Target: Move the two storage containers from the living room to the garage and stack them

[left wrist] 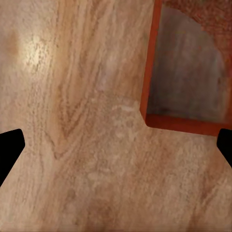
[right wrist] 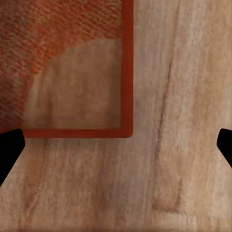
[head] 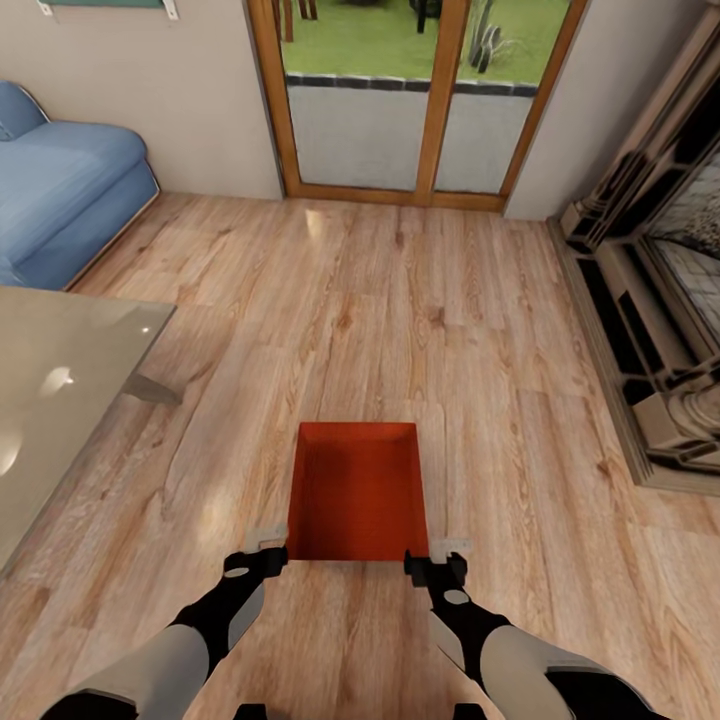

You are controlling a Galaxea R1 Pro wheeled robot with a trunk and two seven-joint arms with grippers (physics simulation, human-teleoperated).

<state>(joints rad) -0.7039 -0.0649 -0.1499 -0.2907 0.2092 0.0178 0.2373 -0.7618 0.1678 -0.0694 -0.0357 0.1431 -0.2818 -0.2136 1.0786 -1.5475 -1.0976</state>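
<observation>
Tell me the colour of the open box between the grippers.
Red-orange; the storage container shows best in the head view.

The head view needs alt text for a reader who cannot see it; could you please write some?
A red-orange box sits on a light wood floor between the robot's left pincer and right pincer. A blue sofa and glass doors lie beyond.

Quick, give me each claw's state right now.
Left claw: open, holding nothing, beside the near left corner of the box.
Right claw: open, holding nothing, beside the box's near right corner.
</observation>
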